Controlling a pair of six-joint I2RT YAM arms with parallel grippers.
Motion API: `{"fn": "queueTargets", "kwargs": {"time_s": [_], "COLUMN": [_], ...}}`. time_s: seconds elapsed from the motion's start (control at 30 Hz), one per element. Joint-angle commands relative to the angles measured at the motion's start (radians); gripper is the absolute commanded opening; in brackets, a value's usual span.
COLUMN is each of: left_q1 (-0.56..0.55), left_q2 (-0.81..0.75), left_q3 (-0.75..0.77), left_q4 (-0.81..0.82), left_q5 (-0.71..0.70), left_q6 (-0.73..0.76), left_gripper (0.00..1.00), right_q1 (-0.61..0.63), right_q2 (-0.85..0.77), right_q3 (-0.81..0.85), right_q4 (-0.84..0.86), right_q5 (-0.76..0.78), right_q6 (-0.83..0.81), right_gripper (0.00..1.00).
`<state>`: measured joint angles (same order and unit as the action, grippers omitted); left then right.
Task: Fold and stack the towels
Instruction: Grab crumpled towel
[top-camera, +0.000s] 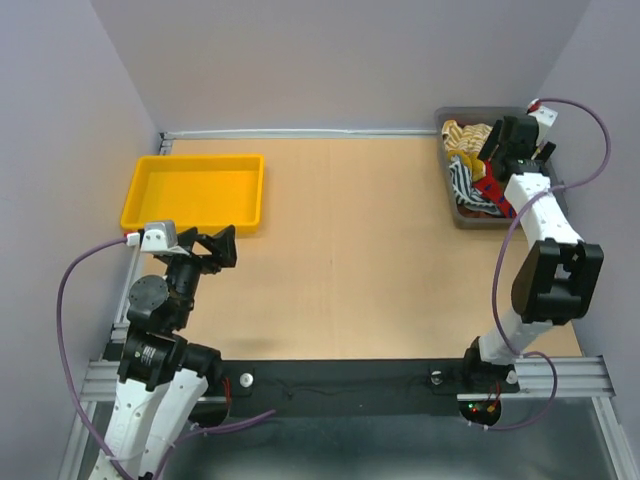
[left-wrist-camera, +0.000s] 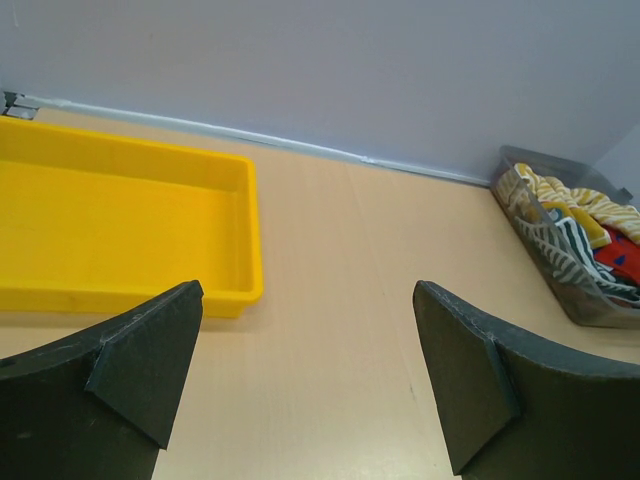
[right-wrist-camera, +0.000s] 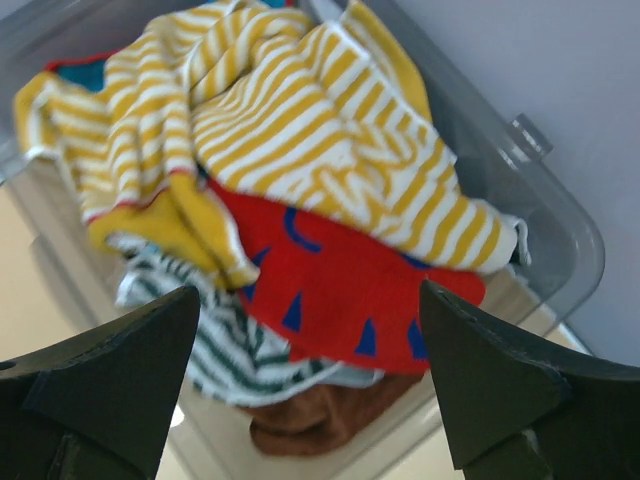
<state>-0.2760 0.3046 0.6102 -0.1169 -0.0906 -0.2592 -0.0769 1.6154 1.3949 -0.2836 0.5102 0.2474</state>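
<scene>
While hovering gaping right gripper (right-wrist-camera: 308, 300) over tangled towels (right-wrist-camera: 300, 130) at two o'clock, risking lifting several together; holding left gripper (left-wrist-camera: 308, 290) gaping too.

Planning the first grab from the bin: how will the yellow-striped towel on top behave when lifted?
Probably floppy: the yellow-striped towel lies crumpled in folds, so it should drape. It overlaps the red towel in the clear bin, so that may drag along.

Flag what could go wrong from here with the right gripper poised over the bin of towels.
The towels lie tangled: the open right gripper, over the red-blue towel, may pinch the overlapping yellow-striped towel too. Its fingers look near the clear bin's wall and might snag it.
</scene>
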Motion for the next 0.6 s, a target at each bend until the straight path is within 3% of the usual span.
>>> {"fn": "queueTargets", "kwargs": {"time_s": [0.0,0.2,0.3,0.4,0.43,0.5,0.53,0.57], "left_q1": [-0.018,-0.032,-0.032,-0.032,-0.032,-0.032,-0.032,-0.032], "left_q2": [-0.001,0.036,0.051,0.070,0.076,0.083,0.085,0.085], "left_q3": [-0.006,-0.004,-0.003,-0.003,-0.003,-0.001,-0.001,-0.001], "left_q4": [0.037,0.039,0.040,0.043,0.042,0.045,0.046,0.048], "left_q5": [0.008,0.011,0.017,0.018,0.017,0.015,0.015,0.015], "left_q6": [0.017,0.023,0.025,0.025,0.028,0.026,0.028,0.026], "left_gripper": [0.98,0.98,0.97,0.97,0.96,0.96,0.96,0.96], "right_q1": [-0.092,-0.147,-0.172,-0.179,-0.179,-0.179,-0.179,-0.179], "right_q2": [0.136,0.328,0.415,0.460,0.460,0.456,0.452,0.445], "right_q3": [0.174,0.326,0.384,0.408,0.409,0.408,0.409,0.409], "right_q4": [0.023,0.024,0.026,0.024,0.024,0.026,0.026,0.027], "right_q5": [-0.050,-0.108,-0.137,-0.153,-0.160,-0.174,-0.176,-0.176], "right_q6": [0.016,0.021,0.035,0.027,0.021,0.013,0.007,0.003], "right_gripper": [0.93,0.89,0.82,0.68,0.57,0.45,0.34,0.28]}}
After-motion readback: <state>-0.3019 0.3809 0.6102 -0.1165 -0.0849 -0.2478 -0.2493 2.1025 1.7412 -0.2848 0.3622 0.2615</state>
